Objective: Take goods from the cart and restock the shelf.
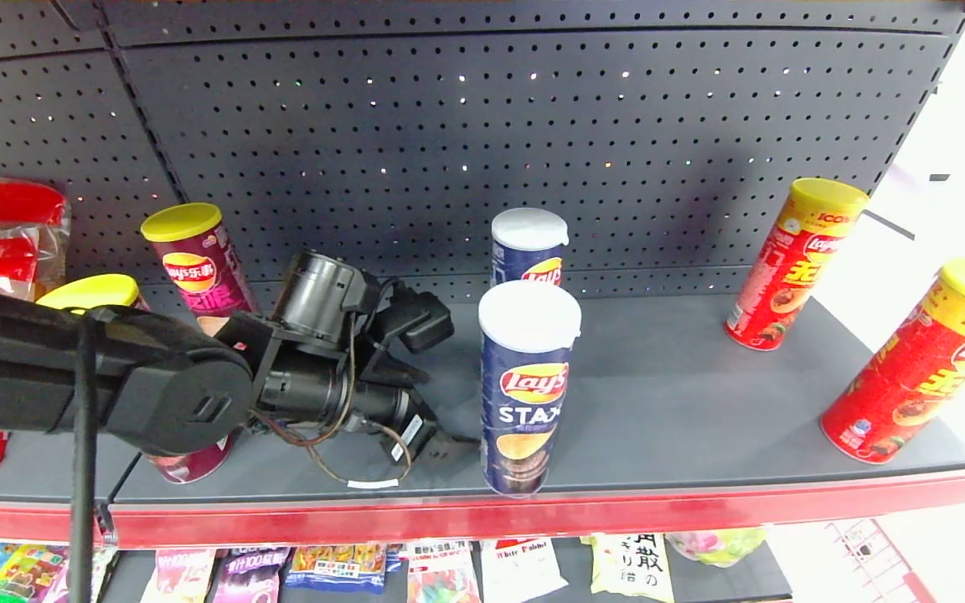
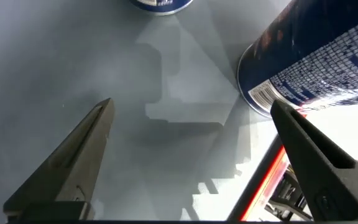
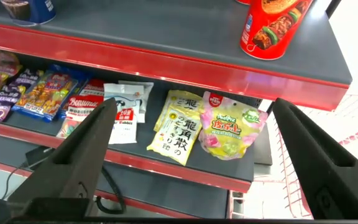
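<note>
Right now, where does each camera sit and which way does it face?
Head view: high, facing down at the grey shelf of chip cans; the left arm crosses it.
Left wrist view: low over the shelf, behind open left fingers, facing the front blue can.
Right wrist view: before the shelf, facing snack bags on the lower tier; open right fingers show.
Shared: head and left wrist views both show that blue can.

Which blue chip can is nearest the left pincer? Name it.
The front blue can, beside the left pincer; the other blue can stands behind it.
</note>
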`<state>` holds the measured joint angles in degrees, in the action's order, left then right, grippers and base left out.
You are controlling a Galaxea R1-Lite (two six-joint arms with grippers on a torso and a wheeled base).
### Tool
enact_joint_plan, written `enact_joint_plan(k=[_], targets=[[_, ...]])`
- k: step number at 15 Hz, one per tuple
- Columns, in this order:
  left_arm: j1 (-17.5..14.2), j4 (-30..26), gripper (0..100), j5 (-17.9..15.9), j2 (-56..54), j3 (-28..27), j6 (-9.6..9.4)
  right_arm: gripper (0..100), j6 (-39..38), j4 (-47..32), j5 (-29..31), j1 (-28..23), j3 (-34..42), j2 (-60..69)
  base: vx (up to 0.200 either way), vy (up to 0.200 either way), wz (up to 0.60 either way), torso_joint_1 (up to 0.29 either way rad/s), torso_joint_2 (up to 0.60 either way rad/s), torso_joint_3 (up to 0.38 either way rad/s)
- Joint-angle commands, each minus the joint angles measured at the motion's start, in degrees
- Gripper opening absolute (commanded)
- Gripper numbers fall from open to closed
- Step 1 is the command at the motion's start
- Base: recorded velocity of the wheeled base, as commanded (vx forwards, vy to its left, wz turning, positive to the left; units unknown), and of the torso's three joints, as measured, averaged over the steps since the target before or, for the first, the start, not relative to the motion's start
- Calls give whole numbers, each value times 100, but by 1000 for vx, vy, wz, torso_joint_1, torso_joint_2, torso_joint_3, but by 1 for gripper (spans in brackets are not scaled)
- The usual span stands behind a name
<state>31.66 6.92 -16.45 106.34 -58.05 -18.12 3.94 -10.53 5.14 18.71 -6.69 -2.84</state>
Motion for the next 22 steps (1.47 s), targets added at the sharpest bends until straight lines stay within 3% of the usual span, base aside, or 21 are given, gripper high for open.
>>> enact_joint_plan(k=[1,16,22], targets=[[7,2,100,1,45,-40,1,100,2,-1,-5,1,1,-24,0,0,0,0,0,0],[60,2,100,19,62,-66,1,100,2,-1,-5,1,1,-24,0,0,0,0,0,0],[-55,-156,100,-25,-1458,294,124,100,28,-1,4,1,1,-85,0,0,0,0,0,0]])
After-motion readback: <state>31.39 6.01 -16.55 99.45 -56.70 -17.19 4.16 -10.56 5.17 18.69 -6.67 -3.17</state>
